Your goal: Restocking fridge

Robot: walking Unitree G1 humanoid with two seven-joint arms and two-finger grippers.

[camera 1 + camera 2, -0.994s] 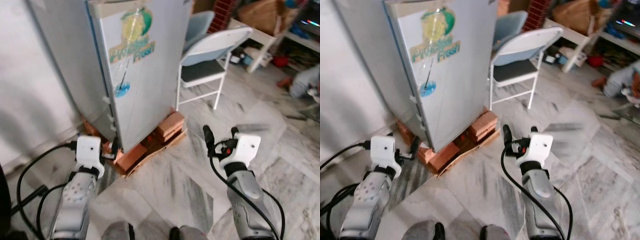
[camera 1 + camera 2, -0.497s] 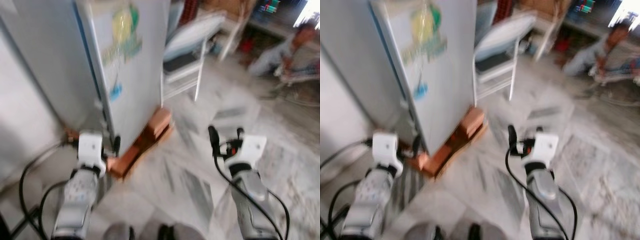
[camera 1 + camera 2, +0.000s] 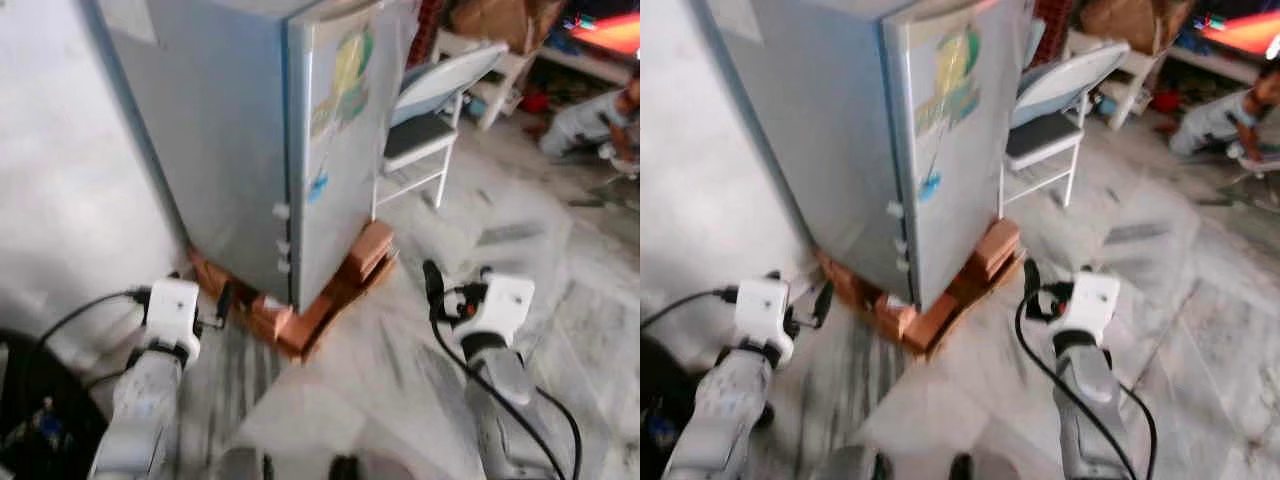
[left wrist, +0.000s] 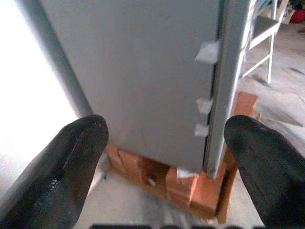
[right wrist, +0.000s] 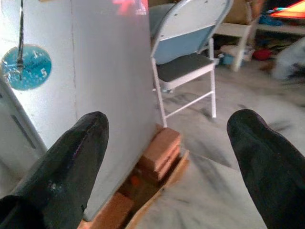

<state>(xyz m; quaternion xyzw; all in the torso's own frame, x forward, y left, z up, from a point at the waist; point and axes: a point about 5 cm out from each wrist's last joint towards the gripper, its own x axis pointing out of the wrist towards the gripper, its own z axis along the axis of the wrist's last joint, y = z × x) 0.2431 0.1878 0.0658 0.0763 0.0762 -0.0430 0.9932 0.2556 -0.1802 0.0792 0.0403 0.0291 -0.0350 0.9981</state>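
Since one second ago my camera has swung to the left, so now I see the fridge (image 3: pixel 300 130) from its corner, with the grey side and the door edge both in view; the fridge itself did not move. It stands closed on bricks (image 3: pixel 330 290), in front of me and a little to the left. My left gripper (image 4: pixel 162 167) is spread wide and holds nothing, low near the brick base. My right gripper (image 5: pixel 167 162) is wide open also and empty, over the floor just right of the bricks. I judge the step is approach: I should square myself to the door front, then bring one gripper to the door edge and pull slowly, keeping my feet away from the bricks. I count one fridge, two grippers, one folding chair (image 3: pixel 430 110) beside the fridge, one person (image 3: pixel 590 110) sitting on the floor far right.
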